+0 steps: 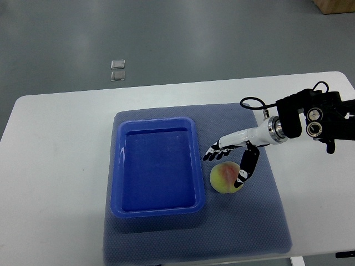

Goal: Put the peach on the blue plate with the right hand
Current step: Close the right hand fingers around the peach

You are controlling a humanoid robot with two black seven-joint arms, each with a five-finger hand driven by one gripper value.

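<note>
One step of the job looks under way and none finished: the peach [226, 178] sits on the blue mat [255, 221] just beside the blue plate [157, 210], whose inside holds nothing. The right hand [230, 158] is at the peach, fingers [213, 152] spread above it and thumb against its side, not clamped. Gripping, lifting and carrying it left onto the plate remain.

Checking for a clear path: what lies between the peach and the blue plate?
Only bare blue mat separates the peach from the blue plate, seen in the top view.
</note>
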